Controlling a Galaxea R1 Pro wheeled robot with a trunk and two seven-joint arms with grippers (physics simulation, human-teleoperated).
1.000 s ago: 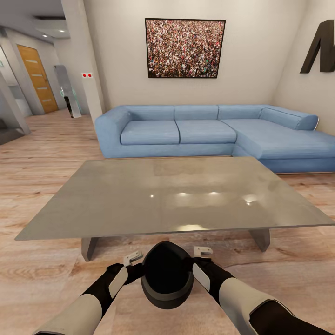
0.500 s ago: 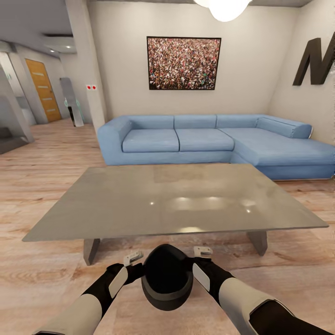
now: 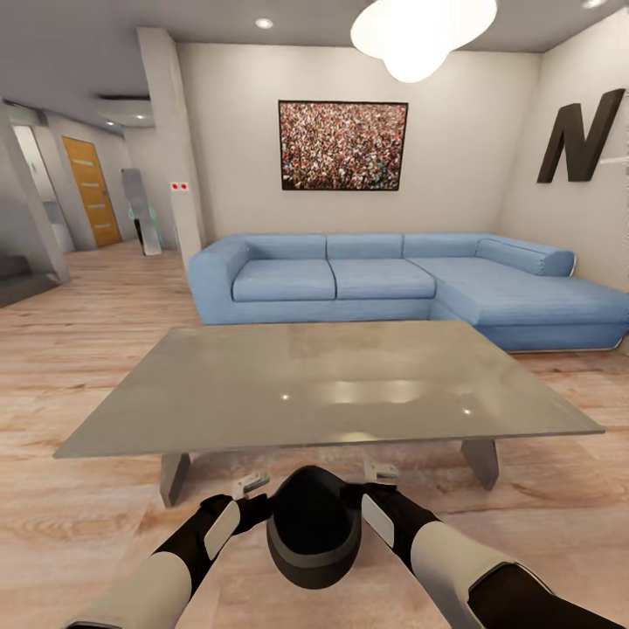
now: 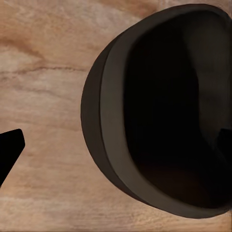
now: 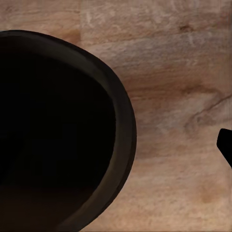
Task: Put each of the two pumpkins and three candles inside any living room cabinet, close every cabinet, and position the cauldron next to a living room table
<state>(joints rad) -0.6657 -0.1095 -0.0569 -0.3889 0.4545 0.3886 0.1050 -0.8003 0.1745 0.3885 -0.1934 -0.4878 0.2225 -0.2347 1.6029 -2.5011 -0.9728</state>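
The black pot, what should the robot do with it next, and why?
Probably leave the cauldron on the wooden floor right here. The left gripper and right gripper are open and have let go of it, and it already stands just in front of the near edge of the grey table. Set down at this spot, it likely counts as next to the table.

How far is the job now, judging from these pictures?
Set down: the cauldron sits between the open left gripper and right gripper, on the wood floor, just short of the grey table. Done: setting it down beside that table. No pumpkins, candles or cabinet are in view here, so that part cannot be judged.
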